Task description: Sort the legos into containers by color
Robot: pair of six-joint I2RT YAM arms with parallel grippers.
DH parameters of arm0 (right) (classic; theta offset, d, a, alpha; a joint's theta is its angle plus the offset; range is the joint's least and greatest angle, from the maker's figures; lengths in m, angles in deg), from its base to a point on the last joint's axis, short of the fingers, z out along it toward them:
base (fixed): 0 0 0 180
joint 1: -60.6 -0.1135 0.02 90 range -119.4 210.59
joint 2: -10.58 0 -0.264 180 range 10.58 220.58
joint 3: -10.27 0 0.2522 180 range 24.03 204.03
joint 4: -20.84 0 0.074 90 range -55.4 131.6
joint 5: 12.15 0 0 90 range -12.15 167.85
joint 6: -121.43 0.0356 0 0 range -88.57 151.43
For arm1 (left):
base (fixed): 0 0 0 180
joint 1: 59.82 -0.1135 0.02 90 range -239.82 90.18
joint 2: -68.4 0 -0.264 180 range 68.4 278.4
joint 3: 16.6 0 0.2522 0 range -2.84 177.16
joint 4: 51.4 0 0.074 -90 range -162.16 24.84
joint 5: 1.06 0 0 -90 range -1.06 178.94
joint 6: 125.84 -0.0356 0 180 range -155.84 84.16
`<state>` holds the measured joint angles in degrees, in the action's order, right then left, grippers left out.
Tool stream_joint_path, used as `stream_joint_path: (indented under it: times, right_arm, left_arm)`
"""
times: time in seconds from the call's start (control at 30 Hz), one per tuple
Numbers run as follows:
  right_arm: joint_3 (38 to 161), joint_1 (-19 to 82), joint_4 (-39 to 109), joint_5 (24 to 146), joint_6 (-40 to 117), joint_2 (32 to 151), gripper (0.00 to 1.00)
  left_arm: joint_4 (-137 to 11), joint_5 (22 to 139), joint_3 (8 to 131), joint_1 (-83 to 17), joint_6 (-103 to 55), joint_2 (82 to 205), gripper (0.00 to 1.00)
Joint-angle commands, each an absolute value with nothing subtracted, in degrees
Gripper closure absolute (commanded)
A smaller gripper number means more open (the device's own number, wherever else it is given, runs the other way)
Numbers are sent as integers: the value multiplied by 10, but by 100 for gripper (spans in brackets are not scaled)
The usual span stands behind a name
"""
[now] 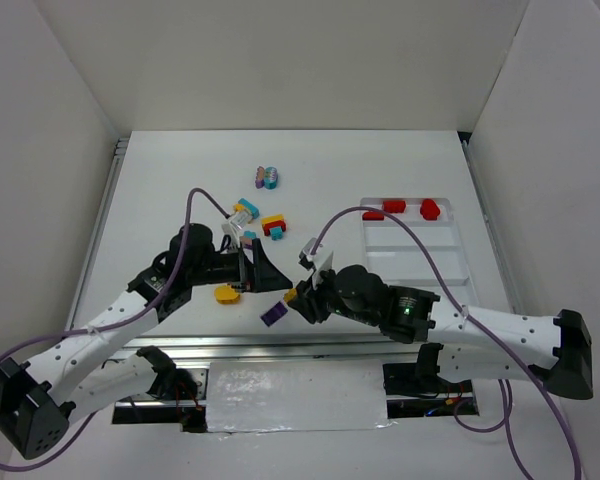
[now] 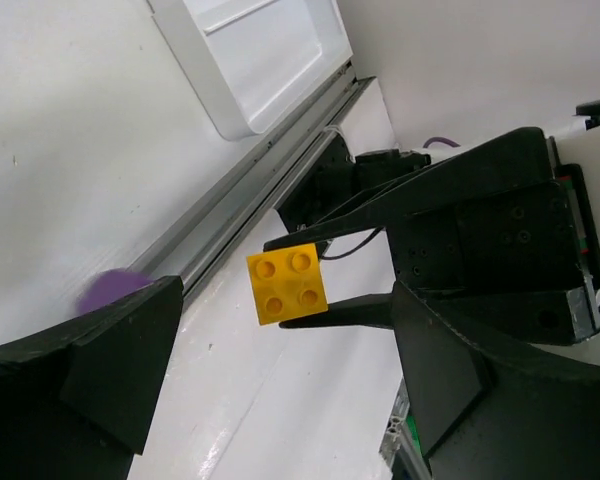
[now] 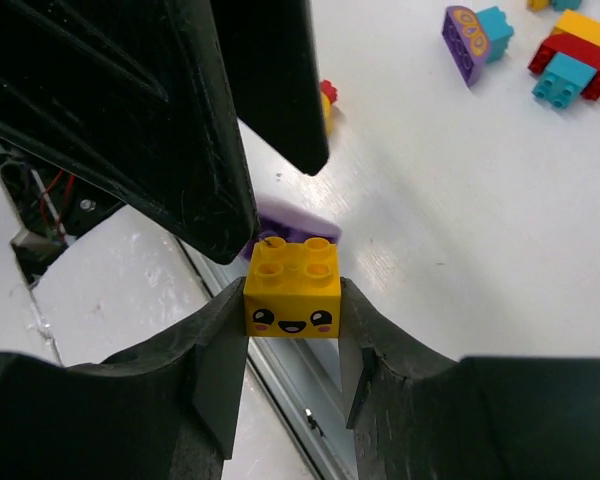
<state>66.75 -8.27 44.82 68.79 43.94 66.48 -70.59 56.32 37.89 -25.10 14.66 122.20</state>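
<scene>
Your right gripper (image 3: 292, 322) is pinching a yellow plastic toy brick with a printed smiling face (image 3: 292, 290), its two black fingers (image 3: 220, 350) pressing on the brick's left and right sides, studs facing your left gripper. The brick is hanging above the near edge of the white table (image 1: 180, 180), left of the white four-compartment plastic tray (image 1: 420, 262) and outside it.

Your left gripper (image 1: 258, 270) is facing the brick from the other side with its jaws standing wide apart, and in the left wrist view neither finger is touching the brick.

A single purple brick (image 1: 274, 314) is lying on the table just below and behind the held one, and an orange-yellow piece (image 1: 226, 293) is sitting near the left gripper.

Three red bricks (image 1: 395, 207) are resting in the tray's farthest compartment.

Farther out on the table, three multicoloured clusters are waiting:
- a purple and teal cluster (image 1: 269, 177) at the far middle
- a yellow and teal cluster (image 1: 244, 212) nearer the left arm
- a red, yellow and teal cluster (image 1: 274, 225) just beside that one
</scene>
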Motion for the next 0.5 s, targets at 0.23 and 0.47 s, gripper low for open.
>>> stream_joint_path:
  times: [0.23, 0.47]
  right_arm:
    - [694, -17, 464, 487, 596, 776, 100]
    - [711, 65, 622, 441, 727, 723, 100]
  left_arm:
    - [-638, 783, 367, -273, 139, 1325, 8]
    - [-786, 909, 450, -273, 64, 1271, 2]
